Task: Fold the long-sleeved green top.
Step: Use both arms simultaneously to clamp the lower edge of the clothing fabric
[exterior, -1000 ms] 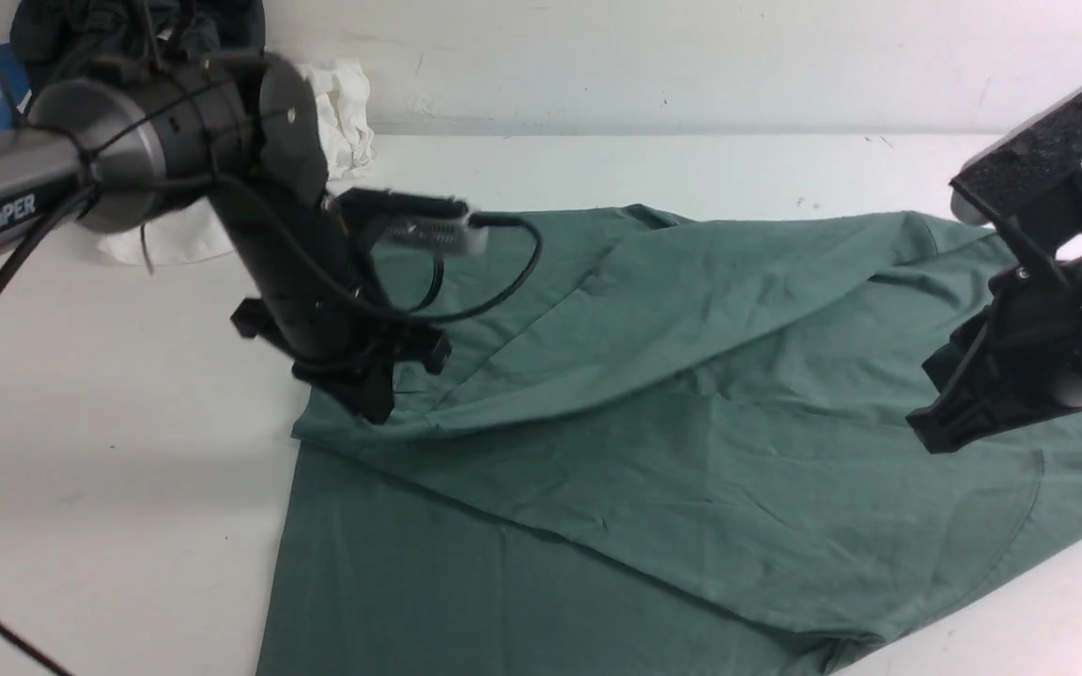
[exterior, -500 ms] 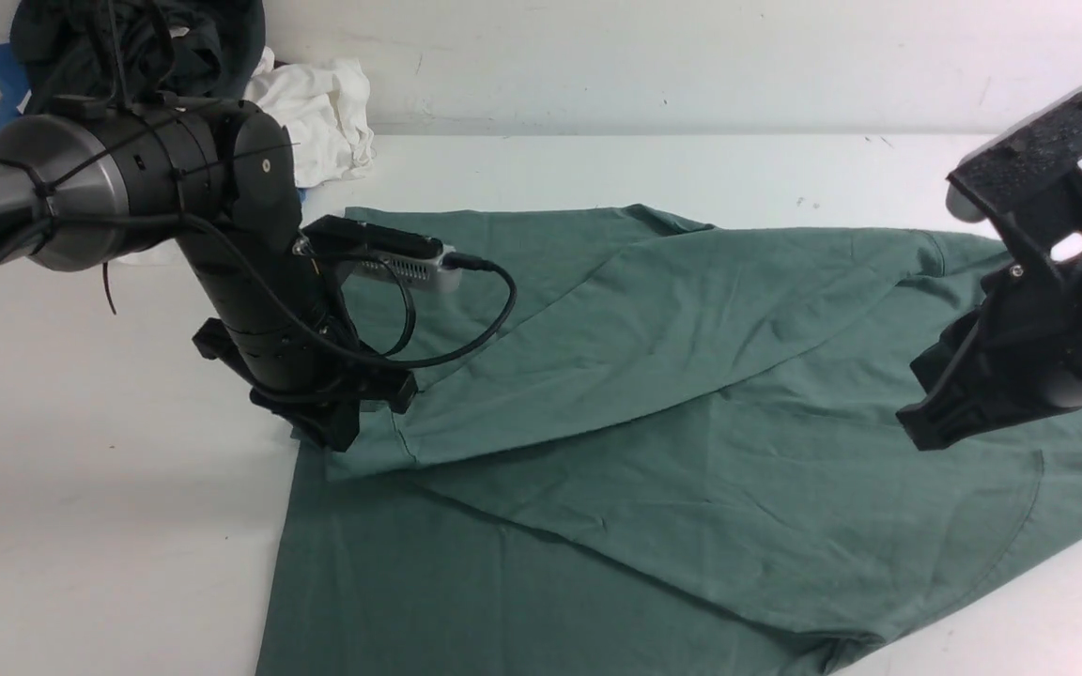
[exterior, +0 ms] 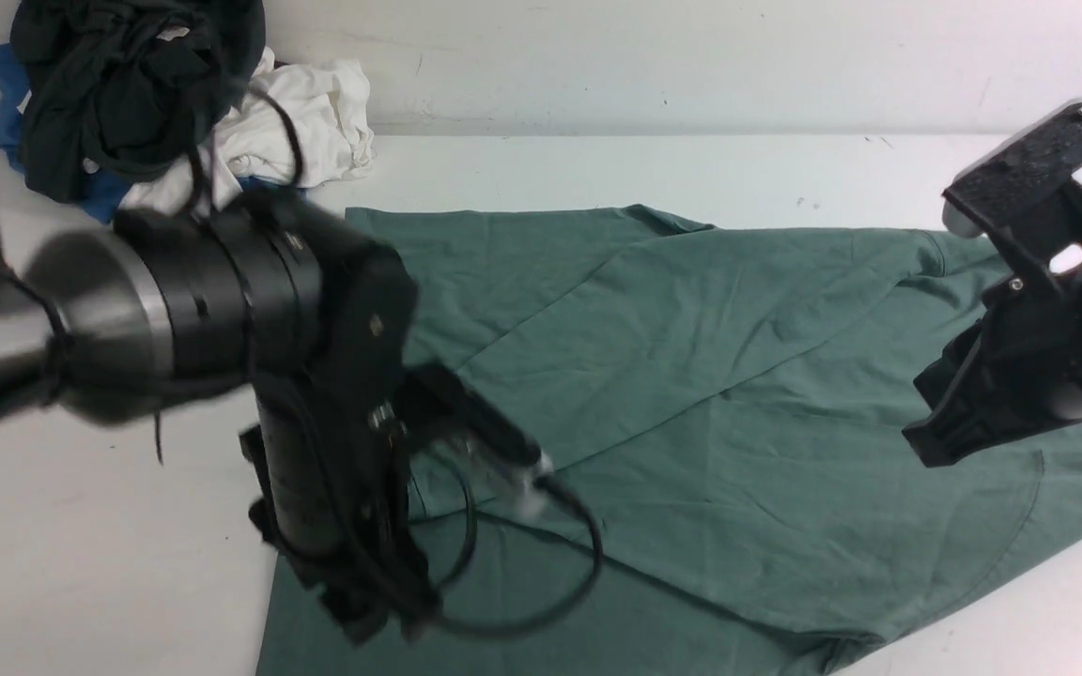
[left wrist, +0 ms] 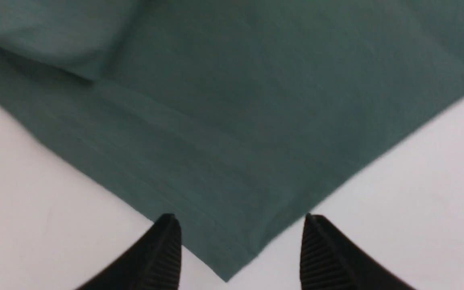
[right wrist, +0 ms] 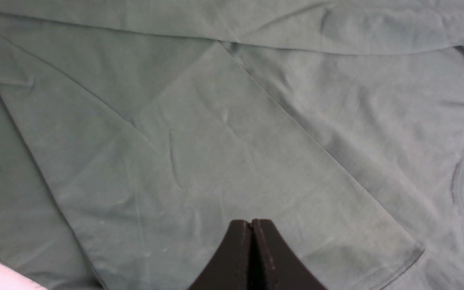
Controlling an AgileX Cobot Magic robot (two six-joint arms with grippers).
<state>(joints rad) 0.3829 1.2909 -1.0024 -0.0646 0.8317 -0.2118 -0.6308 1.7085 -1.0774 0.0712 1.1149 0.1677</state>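
Far left, back of the worktop (exterior: 81,526): a heap of black, white and blue garments (exterior: 156,103) is being left aside, well apart from the job.

Next along, the left pincer (left wrist: 239,220) is being held low with its fingers spread and nothing gripped. A near corner (left wrist: 226,264) of the green long-sleeved top (exterior: 691,404) is being framed between them, judged to be lined up for a pinch. The arm is being rendered blurred in the front view, so its height above the cloth cannot be told.

Centre: the top is being shown spread across the worktop, with one sleeve (right wrist: 256,153) lying diagonally over the body, presumably a first fold.

Right: the right pincer (exterior: 931,449) is being held closed and empty, clear above the cloth, probably so that the fabric is not being disturbed.
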